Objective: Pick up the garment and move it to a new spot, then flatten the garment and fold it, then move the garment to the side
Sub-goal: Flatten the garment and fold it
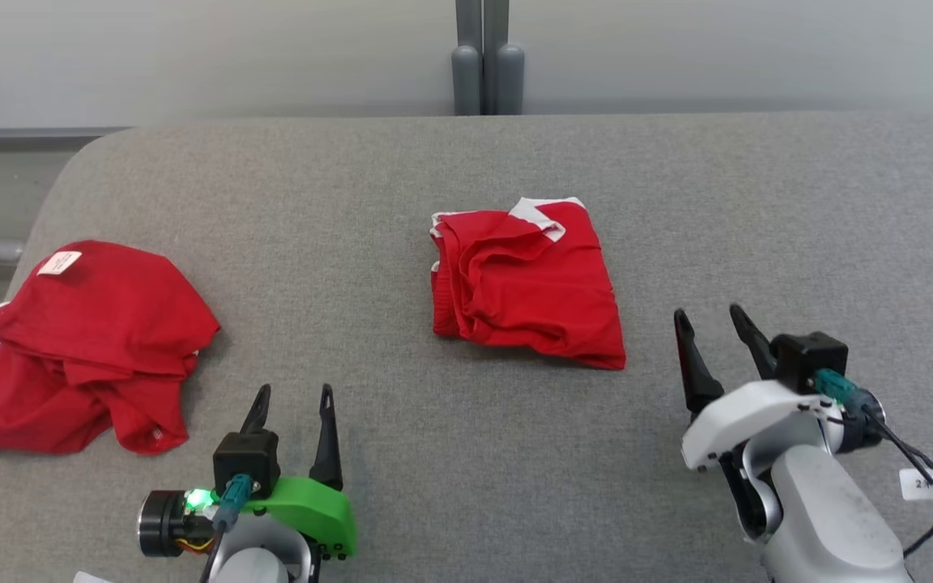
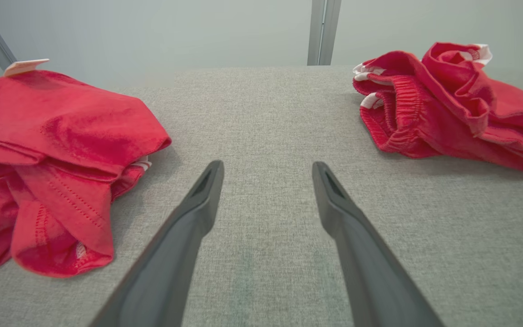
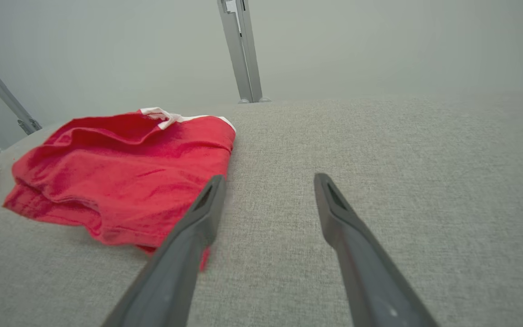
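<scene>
You have two red clothes on the gray bench [image 1: 466,470]. The middle garment [image 1: 527,283] lies near the center, bunched into a rough square, with white trim [image 1: 535,212] at its far edge. Your left wrist view shows the middle garment [image 2: 447,113] has a stretchy band, and the picture's right edge cuts it off. The left garment [image 1: 78,348] is a crumpled heap near the bench's left side. The two lie well apart.

Your left end effector [image 1: 294,393] hangs over bare bench, just beside the left garment and not touching it. Its fingers are spread apart with nothing between them, as your left wrist view of the left end effector [image 2: 267,164] also shows. Your right end effector [image 1: 708,312] is near the middle garment's right corner, fingers apart too and holding nothing.

The picture's left edge cuts off part of the left garment. Its folds hide its shape, so you cannot tell what kind of clothing it is. A small white tag [image 1: 60,262] sits on top, and its writing is too small to read. In your right wrist view, one finger of the right end effector [image 3: 268,177] covers the near corner of the middle garment [image 3: 125,181].
</scene>
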You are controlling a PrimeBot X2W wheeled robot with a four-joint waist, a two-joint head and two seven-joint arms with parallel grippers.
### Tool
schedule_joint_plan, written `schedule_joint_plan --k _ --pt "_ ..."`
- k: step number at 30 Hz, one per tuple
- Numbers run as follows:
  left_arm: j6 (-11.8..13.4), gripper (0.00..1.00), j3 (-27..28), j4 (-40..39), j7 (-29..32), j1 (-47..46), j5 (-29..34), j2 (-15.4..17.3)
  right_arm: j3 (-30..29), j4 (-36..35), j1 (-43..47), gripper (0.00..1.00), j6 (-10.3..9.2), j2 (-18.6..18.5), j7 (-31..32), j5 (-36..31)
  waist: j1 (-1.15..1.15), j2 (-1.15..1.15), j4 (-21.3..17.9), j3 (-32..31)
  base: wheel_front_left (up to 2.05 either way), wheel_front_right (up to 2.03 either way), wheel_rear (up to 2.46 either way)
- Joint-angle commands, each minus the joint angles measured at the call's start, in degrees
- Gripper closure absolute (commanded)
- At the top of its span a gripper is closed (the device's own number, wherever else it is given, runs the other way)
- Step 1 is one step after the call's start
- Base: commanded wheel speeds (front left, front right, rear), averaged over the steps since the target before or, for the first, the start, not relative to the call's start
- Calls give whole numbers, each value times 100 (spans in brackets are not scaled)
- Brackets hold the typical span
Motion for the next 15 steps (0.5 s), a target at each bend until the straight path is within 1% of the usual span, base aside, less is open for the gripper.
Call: schedule_joint_plan --k 1,7,13,14,15 --pt "10 0 -53 -36 -2 -126 -55 25 82 16 -195 0 -2 -15 -16 49 0 0 188 253 0 0 0" --pt "58 0 -339 -104 -2 -338 -190 25 421 277 -855 0 -2 -13 -16 77 0 0 542 613 0 0 0" --pt "110 0 -524 -195 -2 -509 -342 24 441 622 -1372 1 -2 -20 -16 48 0 0 882 866 0 0 0" --pt "109 0 -557 -214 -2 -531 -351 22 414 686 -1433 5 -2 -21 -16 22 0 0 932 903 0 0 0" --pt "124 0 -577 -226 -1 -546 -366 22 387 735 -1475 6 -2 -19 -16 20 0 0 972 933 0 0 0"
